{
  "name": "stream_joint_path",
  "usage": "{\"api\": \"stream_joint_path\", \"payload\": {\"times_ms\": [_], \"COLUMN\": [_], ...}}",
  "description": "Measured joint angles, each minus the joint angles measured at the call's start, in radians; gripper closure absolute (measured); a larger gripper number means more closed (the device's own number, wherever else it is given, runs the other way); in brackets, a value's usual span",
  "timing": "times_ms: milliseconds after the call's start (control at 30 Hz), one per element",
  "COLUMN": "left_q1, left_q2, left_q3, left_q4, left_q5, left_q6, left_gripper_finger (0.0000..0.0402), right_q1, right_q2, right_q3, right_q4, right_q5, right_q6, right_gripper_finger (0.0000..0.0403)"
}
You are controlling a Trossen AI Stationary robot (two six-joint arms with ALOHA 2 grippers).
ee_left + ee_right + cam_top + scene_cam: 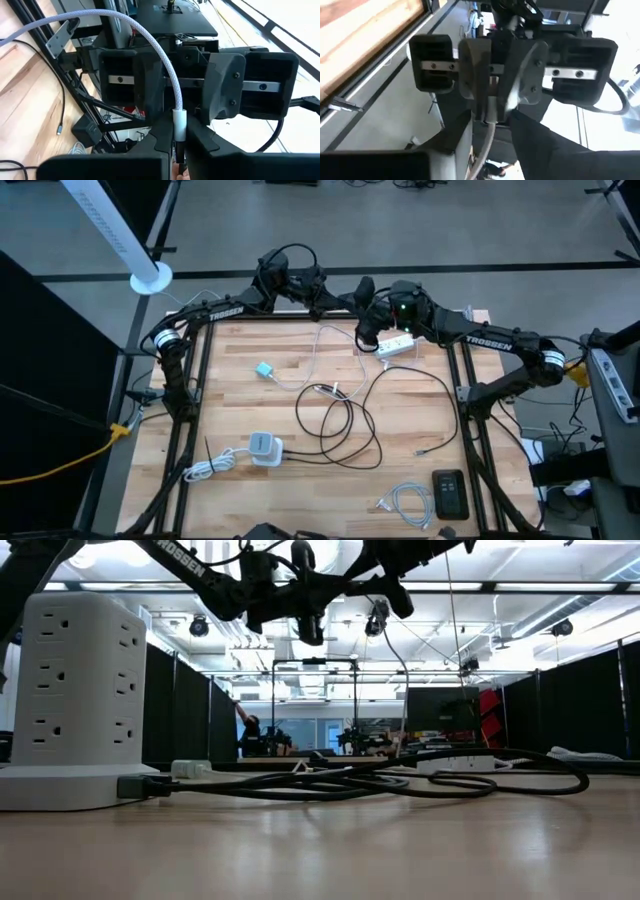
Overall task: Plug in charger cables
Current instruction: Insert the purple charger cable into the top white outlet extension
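- The left gripper (179,137) and right gripper (492,117) meet in the air over the table's (300,480) far edge.
- Each pinches an end of the white cable (150,40).
- Next: I think both grippers must move apart, the right one going over the power strip.

White adapter (265,447); power strip (397,344); black phone (449,493)

Two arms; at least five cables (345,415); one power strip (396,344); two adapters (264,448).
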Motion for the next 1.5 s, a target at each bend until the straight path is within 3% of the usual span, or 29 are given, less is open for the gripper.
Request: {"api": "stream_joint_path", "payload": {"times_ms": [233,433,767,933,1067,1133,1233,1500], "left_q1": [0.0,0.001,0.002,0.005,0.004,0.003,0.003,-0.061], "left_q2": [0.002,0.002,0.0,0.0,0.0,0.0,0.0,-0.002], "left_q3": [-0.001,-0.001,-0.001,0.0,0.0,0.0,0.0,0.0], "left_q4": [0.009,0.014,0.018,0.018,0.017,0.016,0.015,-0.007], "left_q5": [0.006,0.001,-0.017,-0.03,-0.093,-0.148,-0.207,-0.234], "left_q6": [0.024,0.072,0.287,0.453,0.633,0.735,0.903,1.301], "left_gripper_finger": [0.0392,0.0383,0.0249,0.0183,0.0152,0.0144,0.0142,0.0162], "right_q1": [0.001,0.005,0.007,0.007,0.007,0.006,-0.013,-0.161], "right_q2": [0.026,0.023,0.009,0.001,-0.011,-0.011,-0.002,0.062], "right_q3": [0.0,0.0,0.002,0.039,0.126,0.188,0.279,0.386], "right_q4": [0.011,0.004,-0.066,-0.221,-0.433,-0.57,-0.755,-0.998], "right_q5": [0.135,0.143,0.182,0.321,0.336,0.274,0.092,-0.38], "right_q6": [0.071,0.188,0.262,0.369,0.526,0.634,0.82,1.333], "right_gripper_finger": [0.0393,0.0401,0.0402,0.0403,0.0403,0.0403,0.0403,0.0403]}}
